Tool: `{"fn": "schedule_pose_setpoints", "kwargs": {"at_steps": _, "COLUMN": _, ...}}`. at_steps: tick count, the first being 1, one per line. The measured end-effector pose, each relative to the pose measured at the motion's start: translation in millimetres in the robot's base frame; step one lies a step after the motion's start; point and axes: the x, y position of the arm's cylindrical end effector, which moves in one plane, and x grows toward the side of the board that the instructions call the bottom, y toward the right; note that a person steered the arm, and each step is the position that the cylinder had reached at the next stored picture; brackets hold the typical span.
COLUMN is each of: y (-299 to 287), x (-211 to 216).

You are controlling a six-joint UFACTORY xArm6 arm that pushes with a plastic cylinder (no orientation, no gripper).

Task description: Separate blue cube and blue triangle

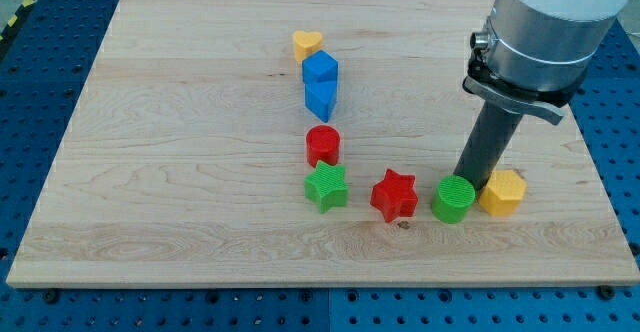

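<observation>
The blue cube (321,69) sits near the view's top centre of the wooden board (180,122). The blue triangle (320,99) lies just below it, touching it. My tip (468,178) is at the view's lower right, between the green cylinder (453,198) and the yellow hexagon block (502,192), far to the right of and below both blue blocks.
A yellow heart (307,43) sits just above-left of the blue cube, touching or nearly so. A red cylinder (323,145) lies below the blue triangle, a green star (327,187) below that, and a red star (394,194) to its right.
</observation>
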Motion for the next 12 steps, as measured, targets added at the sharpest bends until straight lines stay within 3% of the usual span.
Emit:
{"fn": "schedule_pose_setpoints", "kwargs": {"at_steps": 3, "y": 22.7, "x": -2.0}}
{"fn": "schedule_pose_setpoints", "kwargs": {"at_steps": 4, "y": 17.0, "x": -69.6}}
{"fn": "schedule_pose_setpoints", "kwargs": {"at_steps": 6, "y": -47.3, "x": -220.3}}
{"fn": "schedule_pose_setpoints", "kwargs": {"at_steps": 7, "y": -112.0, "x": -256.5}}
{"fn": "schedule_pose_setpoints", "kwargs": {"at_steps": 9, "y": -234.2, "x": -253.4}}
{"fn": "schedule_pose_setpoints", "kwargs": {"at_steps": 11, "y": -228.3, "x": -165.6}}
{"fn": "schedule_pose_setpoints", "kwargs": {"at_steps": 12, "y": -187.6, "x": -160.1}}
